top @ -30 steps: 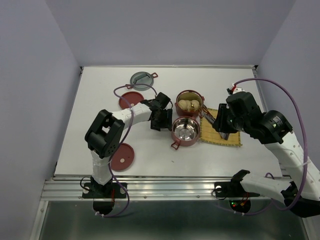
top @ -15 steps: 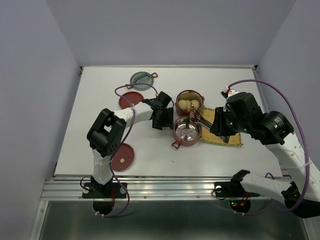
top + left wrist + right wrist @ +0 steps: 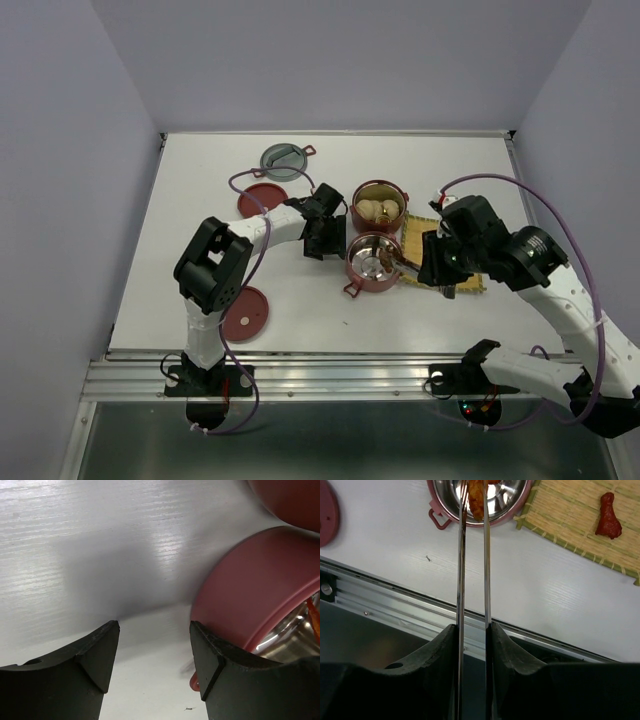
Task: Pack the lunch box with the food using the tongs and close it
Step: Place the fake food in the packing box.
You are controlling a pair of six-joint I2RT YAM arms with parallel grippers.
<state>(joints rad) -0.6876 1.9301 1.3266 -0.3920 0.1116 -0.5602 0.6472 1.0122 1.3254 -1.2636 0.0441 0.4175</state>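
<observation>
Right of the tabletop's middle, my right gripper [image 3: 472, 630] pinches the tongs [image 3: 472, 560] shut on a fried piece [image 3: 476, 500] over the nearer bowl [image 3: 250, 590], while my left gripper [image 3: 154, 635] stands spread just beside, likely to steady it.

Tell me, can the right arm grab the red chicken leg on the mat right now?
Probably not yet. The right gripper holds tongs pinching an orange piece over the bowl. The leg itself lies uncovered.
</observation>
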